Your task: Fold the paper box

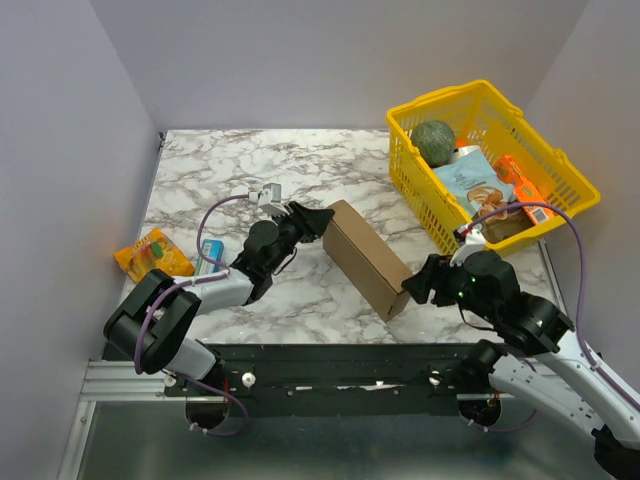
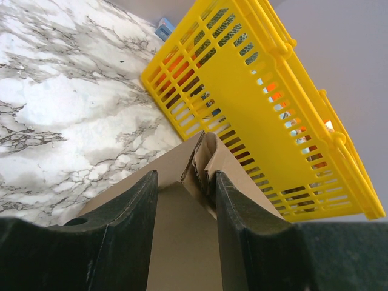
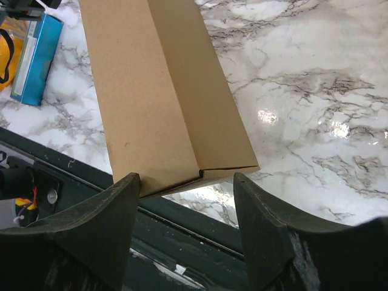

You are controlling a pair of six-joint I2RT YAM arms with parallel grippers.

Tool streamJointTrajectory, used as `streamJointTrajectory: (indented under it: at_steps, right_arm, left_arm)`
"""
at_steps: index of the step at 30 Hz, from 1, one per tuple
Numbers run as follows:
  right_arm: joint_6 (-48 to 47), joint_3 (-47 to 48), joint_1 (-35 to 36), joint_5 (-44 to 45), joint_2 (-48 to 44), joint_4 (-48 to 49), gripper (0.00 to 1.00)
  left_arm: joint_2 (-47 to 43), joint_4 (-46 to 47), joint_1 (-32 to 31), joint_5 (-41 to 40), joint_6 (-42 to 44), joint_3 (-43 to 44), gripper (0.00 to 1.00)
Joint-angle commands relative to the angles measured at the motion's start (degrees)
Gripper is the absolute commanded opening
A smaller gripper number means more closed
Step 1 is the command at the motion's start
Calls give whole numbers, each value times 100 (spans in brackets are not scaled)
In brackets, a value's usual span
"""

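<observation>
At the near edge of the marble table (image 1: 230, 170), the right end effector (image 3: 187, 179) is seen released, its fingers spread at the near end of the paper box (image 1: 365, 255), with nothing gripped between them. The box, closed into a long brown block, is seen slantwise at the middle of the table, between the two arms. Its far end is straddled by the left end effector (image 2: 186, 179), with a raised flap (image 2: 203, 159) just beside one finger (image 2: 233, 224); whether it is clenched on the cardboard cannot be told. A blue-green carton (image 3: 36, 57) and an orange packet (image 1: 150, 255) are seen to the left, and a filled yellow basket (image 1: 420, 205) at the far right.
</observation>
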Motion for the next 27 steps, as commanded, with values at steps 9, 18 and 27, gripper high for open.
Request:
streamJointTrajectory:
  at_steps: [9, 18, 27]
  right_arm:
    - [199, -236, 23, -381, 18, -535, 56]
    - [436, -544, 32, -663, 71, -842, 32]
    - [577, -570, 322, -506, 430, -1001, 24]
  left_arm:
    - [722, -3481, -51, -44, 691, -741, 32]
    - [766, -3367, -51, 8, 603, -767, 32]
    - [749, -3164, -51, 44, 568, -856, 32]
